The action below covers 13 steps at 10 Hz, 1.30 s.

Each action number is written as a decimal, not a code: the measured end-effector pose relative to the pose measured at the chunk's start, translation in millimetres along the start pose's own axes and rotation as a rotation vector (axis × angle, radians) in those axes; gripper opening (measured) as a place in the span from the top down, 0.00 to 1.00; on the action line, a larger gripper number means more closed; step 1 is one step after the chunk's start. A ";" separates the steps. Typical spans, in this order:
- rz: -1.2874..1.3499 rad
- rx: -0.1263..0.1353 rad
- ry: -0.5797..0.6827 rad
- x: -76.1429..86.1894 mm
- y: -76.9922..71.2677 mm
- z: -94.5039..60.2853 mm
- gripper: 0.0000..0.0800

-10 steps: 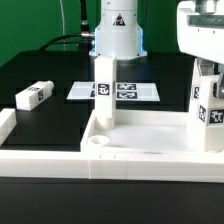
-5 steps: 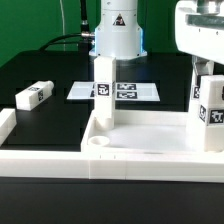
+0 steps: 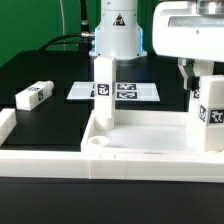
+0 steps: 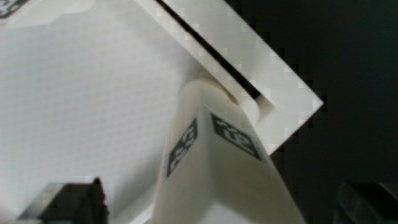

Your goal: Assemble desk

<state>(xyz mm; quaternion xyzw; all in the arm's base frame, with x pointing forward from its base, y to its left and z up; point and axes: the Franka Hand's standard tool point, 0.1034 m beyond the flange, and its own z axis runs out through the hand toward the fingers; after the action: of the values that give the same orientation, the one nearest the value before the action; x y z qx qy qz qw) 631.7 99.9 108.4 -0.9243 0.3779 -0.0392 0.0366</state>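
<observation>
The claw point(image 3: 193, 72) hung spread above a leg point(image 3: 208, 108) standing upright in the top's point(image 3: 140, 150) corner at the exterior view's right, gripping nothing. Another leg point(image 3: 33, 96) lay on the surface point(image 3: 50, 70).

My black table point(image 3: 50, 130), marker board point(image 3: 128, 91) flat at the back, desk top point(image 3: 150, 140) resting in front, loose leg point(image 3: 33, 96) lying toward the exterior view's left, white border rail point(image 3: 45, 160) along the near edge

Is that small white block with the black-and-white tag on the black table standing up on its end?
No: in the exterior view the short white plastic leg lies flat on its side on the black table.
</observation>
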 end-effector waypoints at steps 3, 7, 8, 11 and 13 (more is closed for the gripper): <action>-0.272 -0.004 0.004 0.1 -0.2 0.0 0.19; -0.577 -0.011 0.008 4.7 2.1 -0.9 0.19; -0.614 -0.018 0.011 4.5 2.0 -0.9 0.19; -0.768 -0.037 0.020 5.2 3.8 0.2 0.19; -0.793 -0.040 0.020 5.9 5.0 0.5 0.32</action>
<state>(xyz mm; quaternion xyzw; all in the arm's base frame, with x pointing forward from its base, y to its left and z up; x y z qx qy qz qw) 632.5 92.2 107.7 -0.9986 -0.0074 -0.0519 -0.0029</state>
